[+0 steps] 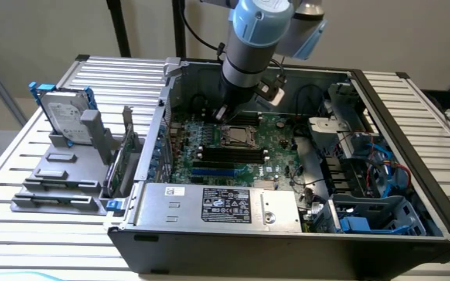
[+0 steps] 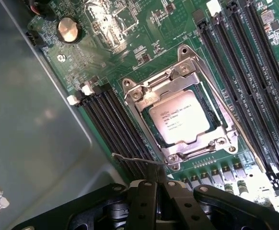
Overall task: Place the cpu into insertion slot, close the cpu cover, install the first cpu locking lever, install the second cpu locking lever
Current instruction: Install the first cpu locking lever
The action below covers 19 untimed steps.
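Computer case on the slatted table, side panel off and open face upward, evidently to give the arm a straight way down to the board. One case, one arm, one gripper. Beside the case at the exterior view's left, one grey fixture with one hard drive upright in it, parked well apart from the work, probably to keep it out of the arm's path. Inside, along the near wall, one power supply; behind it, one green motherboard flat on the case floor

On the board, two banks of long black memory slots, one bank on each side of the socket, roughly four slots apiece, apparently all without sticks. Between the banks, one insertion slot, with one cpu seated flat inside it, printed face up. One cpu cover down over the chip's edges, cut-out centre leaving the lid bare, so bearing only on the rim. Two wire levers: first lever still raised, its free end out past the socket; second lever with its free end out over a memory bank, seemingly not yet hooked. Gripper fingers together, no gap between them, tips just beside that second lever's shaft; contact impossible to tell. Likely a pushing pose rather than a grasp. Smallest of all, one coin battery near the board's edge
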Each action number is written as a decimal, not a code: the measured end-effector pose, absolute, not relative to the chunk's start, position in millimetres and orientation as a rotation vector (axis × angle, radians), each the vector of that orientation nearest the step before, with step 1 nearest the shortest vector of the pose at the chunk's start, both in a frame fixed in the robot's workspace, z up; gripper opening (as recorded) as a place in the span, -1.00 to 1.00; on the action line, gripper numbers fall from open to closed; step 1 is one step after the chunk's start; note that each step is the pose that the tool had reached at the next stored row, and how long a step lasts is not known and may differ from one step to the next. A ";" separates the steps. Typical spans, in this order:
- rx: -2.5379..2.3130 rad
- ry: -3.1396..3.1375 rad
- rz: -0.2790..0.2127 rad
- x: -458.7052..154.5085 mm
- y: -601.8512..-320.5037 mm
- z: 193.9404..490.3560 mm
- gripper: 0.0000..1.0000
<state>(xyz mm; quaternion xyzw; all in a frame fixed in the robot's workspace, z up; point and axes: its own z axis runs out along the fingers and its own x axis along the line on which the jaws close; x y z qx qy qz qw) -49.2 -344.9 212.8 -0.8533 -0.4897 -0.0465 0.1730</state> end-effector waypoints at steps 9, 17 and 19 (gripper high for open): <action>-2.435 -1.396 -0.118 -49.2 -339.1 211.6 -0.79; -2.434 -1.395 -0.118 -50.2 -337.5 208.1 -0.79; -2.433 -1.395 -0.118 -50.2 -337.0 206.5 -0.79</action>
